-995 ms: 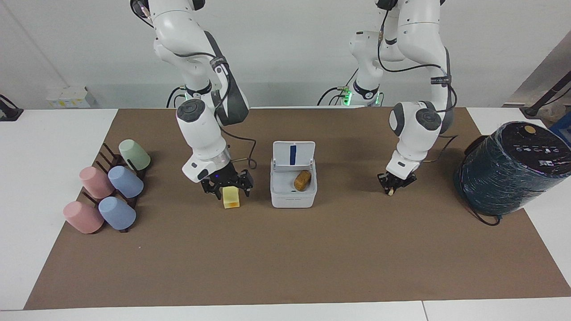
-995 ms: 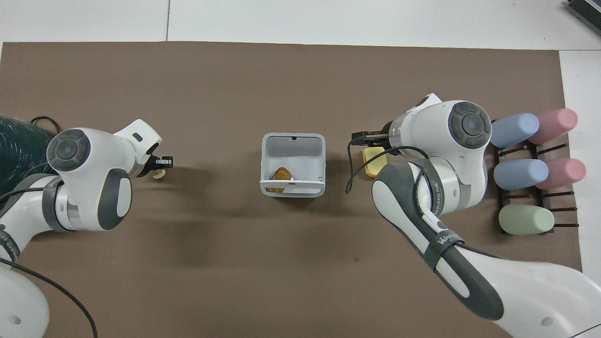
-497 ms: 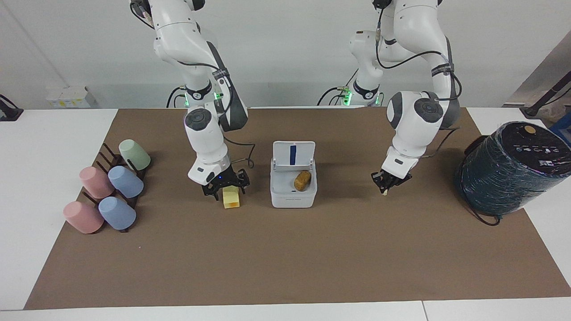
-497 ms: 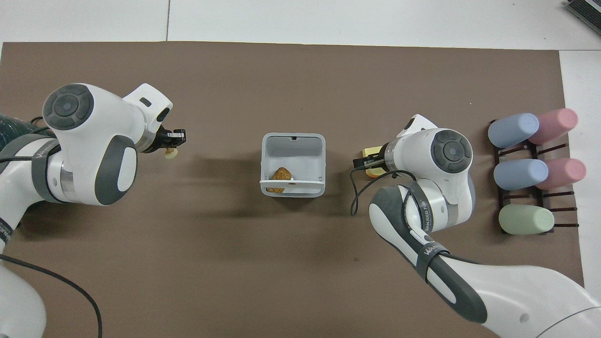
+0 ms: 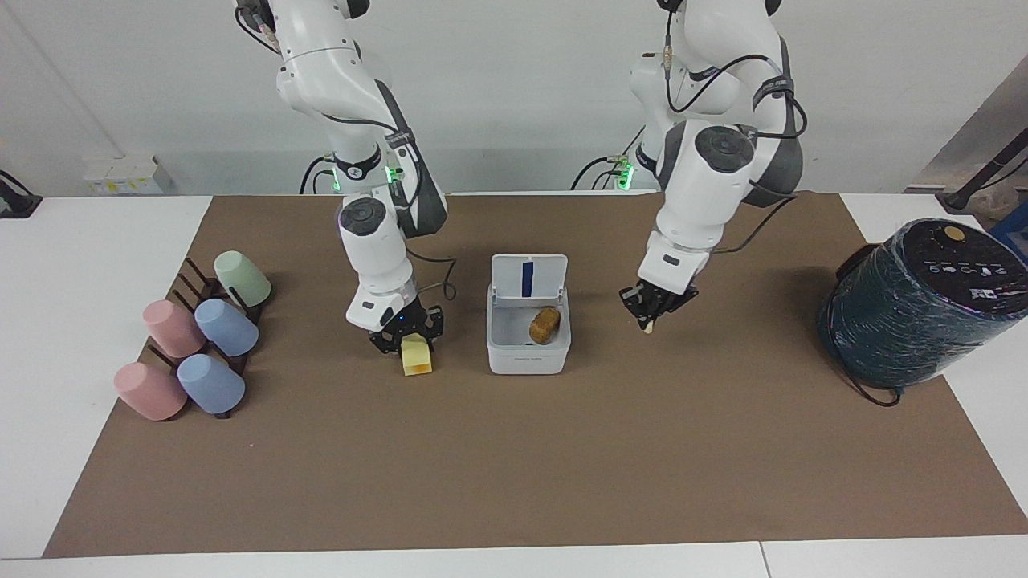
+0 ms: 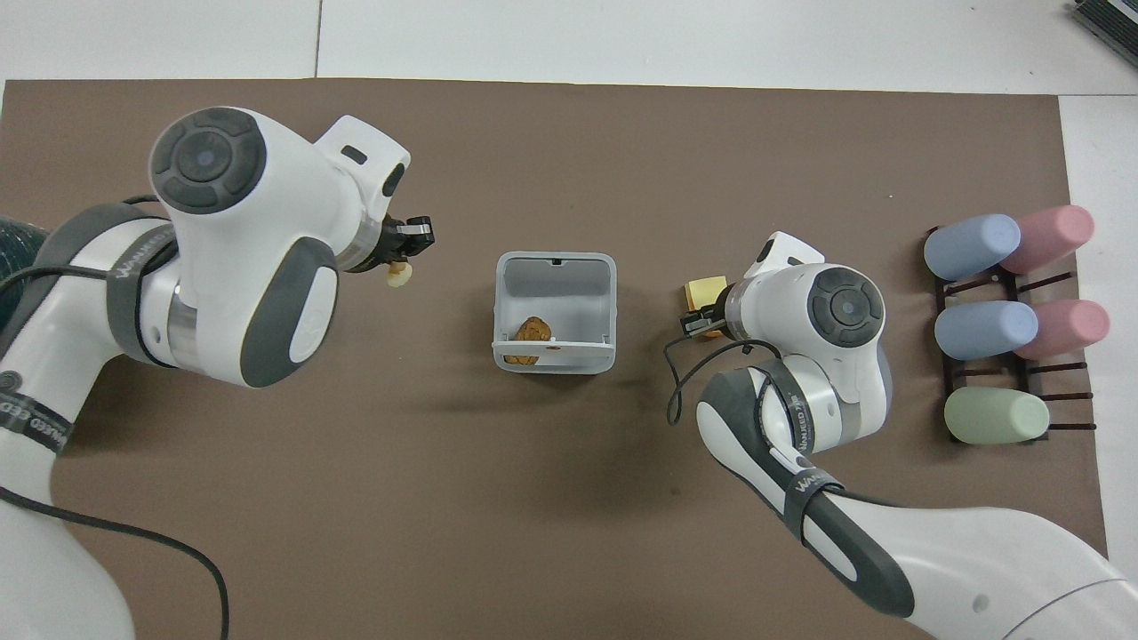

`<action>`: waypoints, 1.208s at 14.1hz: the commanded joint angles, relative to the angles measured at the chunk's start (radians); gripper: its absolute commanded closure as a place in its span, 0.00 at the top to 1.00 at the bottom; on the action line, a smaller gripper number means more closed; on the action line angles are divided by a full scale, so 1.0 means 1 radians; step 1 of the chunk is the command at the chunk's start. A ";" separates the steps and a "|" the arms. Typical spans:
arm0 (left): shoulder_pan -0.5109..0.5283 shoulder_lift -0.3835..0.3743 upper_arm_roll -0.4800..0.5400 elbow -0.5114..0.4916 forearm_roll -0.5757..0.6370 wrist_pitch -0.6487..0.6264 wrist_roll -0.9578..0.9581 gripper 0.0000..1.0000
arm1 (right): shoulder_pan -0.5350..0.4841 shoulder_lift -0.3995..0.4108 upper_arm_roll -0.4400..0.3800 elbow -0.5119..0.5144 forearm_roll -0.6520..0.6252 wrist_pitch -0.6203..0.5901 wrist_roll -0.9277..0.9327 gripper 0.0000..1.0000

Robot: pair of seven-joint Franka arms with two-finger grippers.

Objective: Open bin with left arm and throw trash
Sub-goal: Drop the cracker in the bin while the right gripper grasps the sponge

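Since one second ago, the left gripper (image 5: 647, 311), shut on the tiny tan crumpled scrap (image 5: 649, 327), has lifted and travelled toward the small white square plastic bin (image 5: 528, 353), lid open, brown bread-like lump (image 5: 544, 324) inside. The right gripper (image 5: 405, 339) is closing around the pale yellow toast-shaped block (image 5: 416, 356). Judgement: deposits follow.

Bin (image 5: 528, 353) smooth white plastic, faint sheen; brown mat (image 5: 514, 466) matt, paper-like; cups (image 5: 226, 327) matt pastel plastic; dark cylinder (image 5: 915, 309) wrapped in glossy, wrinkled film; arm shells (image 5: 691, 193) glossy white.
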 commanded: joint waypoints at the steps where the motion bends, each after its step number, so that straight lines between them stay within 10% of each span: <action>1: -0.081 0.034 0.014 0.046 -0.021 -0.001 -0.116 0.03 | -0.010 -0.017 0.004 -0.016 -0.015 0.011 -0.019 0.00; 6: -0.207 0.024 0.012 -0.055 -0.063 0.156 -0.126 0.15 | -0.013 -0.063 0.001 -0.005 -0.015 -0.044 0.058 0.00; 9: -0.219 0.021 0.011 -0.103 -0.063 0.219 -0.127 0.96 | -0.044 -0.073 0.004 0.052 -0.015 -0.100 0.074 0.00; 17: -0.072 0.037 0.018 0.098 -0.046 -0.040 -0.083 1.00 | 0.013 -0.120 0.014 0.230 -0.006 -0.293 0.248 0.00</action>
